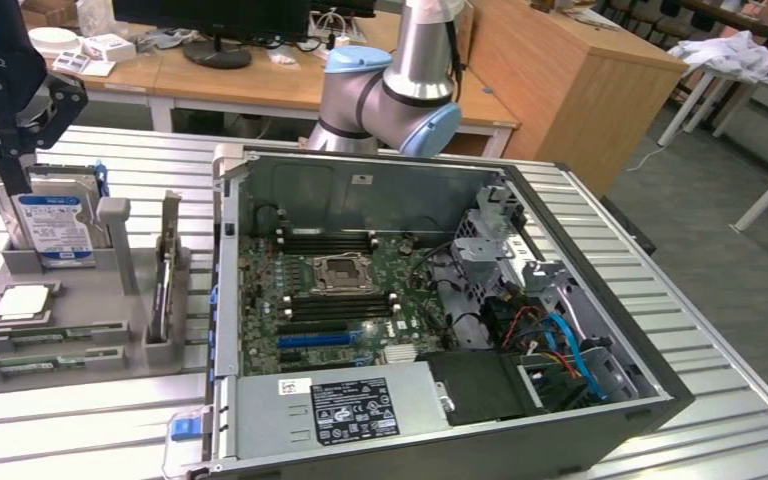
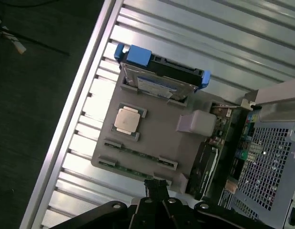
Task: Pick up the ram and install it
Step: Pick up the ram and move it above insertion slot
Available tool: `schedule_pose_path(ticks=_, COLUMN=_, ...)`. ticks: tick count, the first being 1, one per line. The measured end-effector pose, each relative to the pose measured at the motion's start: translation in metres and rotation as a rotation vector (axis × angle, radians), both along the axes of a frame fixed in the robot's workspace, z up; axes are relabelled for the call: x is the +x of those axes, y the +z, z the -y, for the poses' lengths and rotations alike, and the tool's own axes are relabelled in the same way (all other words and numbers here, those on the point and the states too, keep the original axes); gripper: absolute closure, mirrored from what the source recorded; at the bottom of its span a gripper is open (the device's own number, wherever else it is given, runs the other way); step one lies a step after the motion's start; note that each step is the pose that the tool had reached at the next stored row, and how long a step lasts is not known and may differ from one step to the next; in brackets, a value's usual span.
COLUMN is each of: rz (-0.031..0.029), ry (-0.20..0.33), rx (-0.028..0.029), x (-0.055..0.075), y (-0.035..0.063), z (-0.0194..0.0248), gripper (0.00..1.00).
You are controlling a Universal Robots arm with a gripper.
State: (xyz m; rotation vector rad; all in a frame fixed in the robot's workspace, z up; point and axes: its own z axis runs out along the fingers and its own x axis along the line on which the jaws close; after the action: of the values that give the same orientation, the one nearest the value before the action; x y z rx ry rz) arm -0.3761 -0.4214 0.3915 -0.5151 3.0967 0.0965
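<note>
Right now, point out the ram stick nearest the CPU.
The inner ram: it lies right beside the CPU, while the outer ram lies past it, along the edge of the tray.

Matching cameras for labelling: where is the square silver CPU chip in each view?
Exterior view: CPU chip on the grey holder, exterior view's left, in front of the hard drive.
Wrist view: CPU chip between hard drive and ram sticks.
Shared landmark: the hard drive.
</note>
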Motion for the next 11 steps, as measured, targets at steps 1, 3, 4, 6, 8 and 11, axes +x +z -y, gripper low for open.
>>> schedule_pose_path(ticks=1, rz=0.0006, ry=0.009, rx=0.0009, x=0.0, y=0.0, z=0.0, gripper=0.89)
schedule_pose_path(ticks=3, rz=0.0017, ry=0.026, rx=0.0025, x=0.0, y=0.0001, z=0.0, gripper=0.89)
schedule_pose_path(ticks=4, rz=0.0024, ry=0.034, rx=0.0033, x=0.0, y=0.0001, z=0.0, gripper=0.89)
schedule_pose_path(ticks=6, rz=0.0035, ry=0.053, rx=0.0051, x=0.0, y=0.0, z=0.0, gripper=0.89)
schedule_pose_path(ticks=8, rz=0.0042, ry=0.078, rx=0.0071, x=0.0, y=0.0001, z=0.0, gripper=0.89)
schedule_pose_path(ticks=11, rz=0.0046, ry=0.116, rx=0.01, x=0.0, y=0.0001, z=0.0, gripper=0.89)
